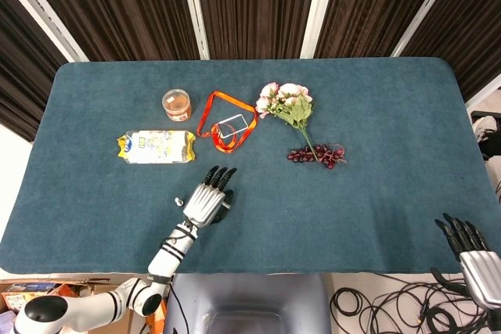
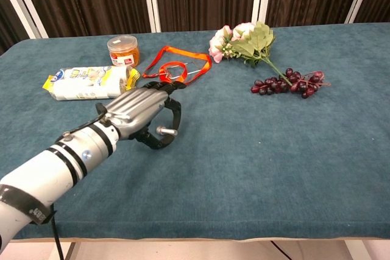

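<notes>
Left hand [image 2: 141,109] rests empty near the front edge of the tabletop [image 1: 376,193], fingers spread and reaching forward. Just beyond its fingertips, toward the middle, lies the orange lanyard [image 2: 180,65] with its clear badge holder [image 1: 234,126]. It looks light, limp and thin, so I would pinch the ribbon loop.

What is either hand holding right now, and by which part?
Nothing. The left hand rests empty on the table near the lanyard; the right hand is off the table, empty too.

snack packet [image 2: 90,83] print too small, jar [image 2: 123,50] label unreadable
</notes>
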You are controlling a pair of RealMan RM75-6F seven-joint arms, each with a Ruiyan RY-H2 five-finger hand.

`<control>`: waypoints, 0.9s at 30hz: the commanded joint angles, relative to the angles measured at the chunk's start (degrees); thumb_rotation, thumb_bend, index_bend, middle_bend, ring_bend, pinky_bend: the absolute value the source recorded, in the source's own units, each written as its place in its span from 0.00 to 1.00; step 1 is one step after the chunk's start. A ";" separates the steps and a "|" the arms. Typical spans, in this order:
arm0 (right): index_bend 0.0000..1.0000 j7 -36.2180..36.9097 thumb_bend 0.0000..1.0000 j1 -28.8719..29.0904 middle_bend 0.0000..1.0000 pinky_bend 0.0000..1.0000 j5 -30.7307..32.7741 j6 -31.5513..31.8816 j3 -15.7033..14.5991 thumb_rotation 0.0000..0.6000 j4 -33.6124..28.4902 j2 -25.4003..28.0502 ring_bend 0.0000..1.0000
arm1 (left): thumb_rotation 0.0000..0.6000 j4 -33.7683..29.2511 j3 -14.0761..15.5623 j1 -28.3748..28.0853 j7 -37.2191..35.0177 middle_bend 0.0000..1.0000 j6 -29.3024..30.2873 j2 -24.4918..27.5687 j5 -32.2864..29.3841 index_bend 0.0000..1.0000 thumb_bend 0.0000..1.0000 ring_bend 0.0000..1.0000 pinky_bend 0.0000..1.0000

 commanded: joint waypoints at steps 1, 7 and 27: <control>0.00 -0.05 0.21 -0.02 0.00 0.00 0.01 0.02 0.01 1.00 0.05 -0.01 0.00 | 1.00 -0.40 -0.43 0.15 -0.73 0.05 -0.19 0.45 -0.53 0.64 0.37 0.00 0.00; 0.00 -0.38 0.21 0.06 0.00 0.00 0.12 -0.15 0.11 1.00 0.14 -0.17 0.00 | 1.00 -1.63 -1.31 0.32 -2.83 0.06 -0.48 1.27 -1.61 0.64 0.37 0.00 0.00; 0.00 -0.64 0.21 0.12 0.00 0.00 0.12 -0.40 0.07 1.00 0.11 -0.22 0.00 | 1.00 -2.20 -3.43 -0.14 -4.51 0.07 -2.07 2.05 -5.43 0.61 0.38 0.00 0.00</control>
